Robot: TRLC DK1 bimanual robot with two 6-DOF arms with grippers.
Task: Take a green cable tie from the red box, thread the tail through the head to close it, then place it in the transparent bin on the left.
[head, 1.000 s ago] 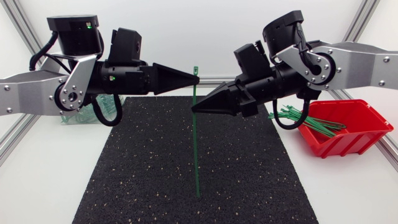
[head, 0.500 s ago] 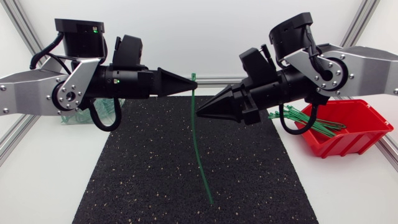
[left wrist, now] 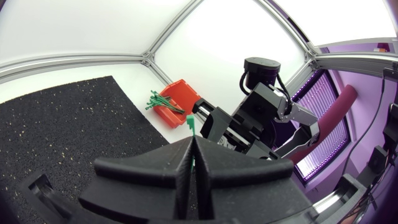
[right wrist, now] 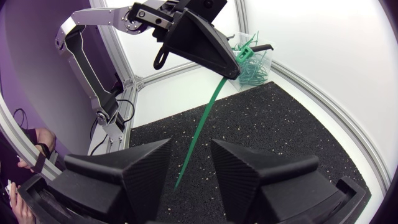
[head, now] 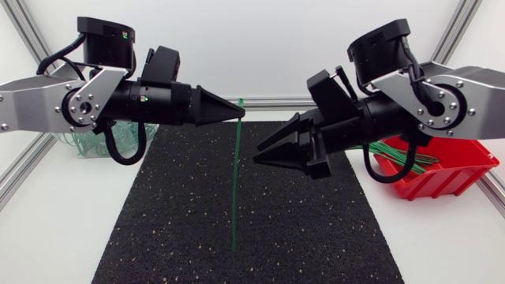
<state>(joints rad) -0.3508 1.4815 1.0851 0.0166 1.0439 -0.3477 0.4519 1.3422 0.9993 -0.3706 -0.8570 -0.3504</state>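
The right end effector (head: 256,154) had let go and backed off, fingers spread, leaving the green cable tie (head: 236,181) hanging straight from the left end effector (head: 241,115) pinching its head, tail still unthreaded.

1. The green cable tie (head: 236,181) is hanging straight down from the left end effector (head: 239,115), which is pinching it near the head. It is forming a thin barrier just ahead of the right end effector (head: 259,153).
2. The right end effector's fingers are standing spread, and the gap between them is facing the tie.
3. Beneath both end effectors, the black mat (head: 173,229) on the worktop (head: 55,237) is showing open surface on either side of the tie.
4. Behind the right end effector, its own arm is crossing over part of the red box (head: 465,170).
5. Behind the left end effector, the left arm is screening much of the transparent bin (head: 87,147).
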